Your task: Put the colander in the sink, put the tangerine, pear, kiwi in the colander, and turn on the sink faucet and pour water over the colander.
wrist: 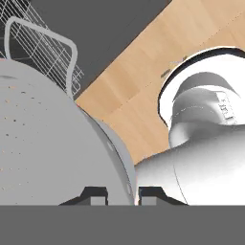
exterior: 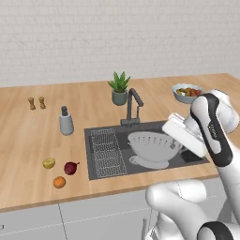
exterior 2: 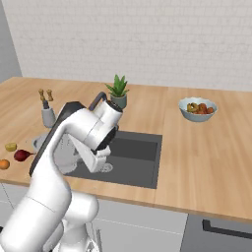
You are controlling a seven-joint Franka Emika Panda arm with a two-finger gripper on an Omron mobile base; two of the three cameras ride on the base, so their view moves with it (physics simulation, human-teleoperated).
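The pale grey colander point(exterior: 151, 144) is held above the dark sink point(exterior: 140, 129), to the right of the wire rack point(exterior: 108, 151). My gripper point(wrist: 122, 194) is shut on the colander's point(wrist: 48, 143) right rim, one fingertip on each side of the wall. Behind the basin the dark sink faucet point(exterior: 133, 105) arches over it. On the counter left of the sink lie the orange tangerine point(exterior: 59, 182), a dark red fruit point(exterior: 71, 168) with a stem and a yellow-green fruit point(exterior: 48, 162). I cannot tell which of those two is the pear or the kiwi.
A bluish bowl of fruit point(exterior: 186, 92) stands on the counter at the right. Behind the faucet is a potted plant point(exterior: 119, 89). A grey dispenser point(exterior: 66, 122) and two small shakers point(exterior: 36, 103) stand to the left. The sink's rim runs close to the hand.
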